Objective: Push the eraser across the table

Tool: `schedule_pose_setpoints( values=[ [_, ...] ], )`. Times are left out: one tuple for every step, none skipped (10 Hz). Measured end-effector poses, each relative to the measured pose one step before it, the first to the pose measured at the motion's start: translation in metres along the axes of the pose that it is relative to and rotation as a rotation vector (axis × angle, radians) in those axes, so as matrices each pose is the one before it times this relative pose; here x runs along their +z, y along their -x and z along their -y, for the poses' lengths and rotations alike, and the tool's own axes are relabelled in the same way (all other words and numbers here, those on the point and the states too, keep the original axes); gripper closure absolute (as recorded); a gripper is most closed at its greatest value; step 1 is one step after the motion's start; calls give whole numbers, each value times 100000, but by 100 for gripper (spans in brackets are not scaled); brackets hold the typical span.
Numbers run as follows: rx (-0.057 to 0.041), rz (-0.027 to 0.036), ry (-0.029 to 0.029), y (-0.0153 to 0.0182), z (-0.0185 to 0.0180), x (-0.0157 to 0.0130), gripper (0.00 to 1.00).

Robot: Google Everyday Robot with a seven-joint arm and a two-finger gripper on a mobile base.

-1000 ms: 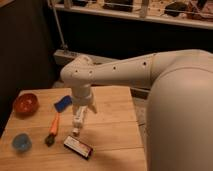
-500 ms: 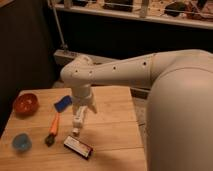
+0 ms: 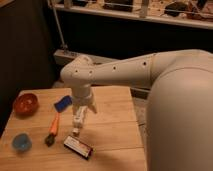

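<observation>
a: near edge first. the eraser (image 3: 78,147) lies flat on the table (image 3: 112,127), close to the front edge, its long side angled down to the right. same spot and angle as a second ago.

b: neighbours?

a: a small blue cup (image 3: 21,141) sits to the left by the corner. the carrot (image 3: 53,127) lies just beyond and left of the eraser, apart from it. neither has shifted.

b: gripper?

a: the gripper (image 3: 82,116) hangs pointing down just behind the eraser, right of the carrot. fingers released and spread, nothing grasped. i see no contact with the eraser. the pose is unchanged over the last second.

b: farther back?

a: the blue pad (image 3: 62,103) is behind the gripper on the left, the red bowl (image 3: 26,102) is at the far left, and the arm (image 3: 125,72) reaches in from the right.

b: reading: no change means the push has not begun. my judgement is that the gripper has to drop against the eraser's long side, then sweep. risks are a glancing touch that spins the eraser, or a nudge that sends it off the near edge.
</observation>
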Motion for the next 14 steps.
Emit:
schedule_pose_setpoints(
  values=[
    [4, -2, -2, 1, 2, 1, 35],
    [3, -1, -3, 0, 3, 1, 35],
    [-2, 3, 5, 0, -3, -2, 35],
    [-8, 5, 1, 1, -2, -3, 35],
    [2, -5, -4, -2, 0, 2, 35],
    [2, 10, 2, 3, 1, -3, 35],
    [4, -2, 0, 0, 2, 1, 35],
    [-8, 29, 6, 1, -3, -17, 35],
    [4, -3, -1, 1, 0, 2, 35],
    [-3, 4, 1, 0, -1, -1, 35],
    [0, 11, 9, -4, 4, -8, 35],
    [-290, 177, 520, -77, -60, -72, 35],
    [-1118, 288, 1074, -116, -197, -88, 35],
    [-1213, 121, 842, -178, -129, -80, 35]
  ],
)
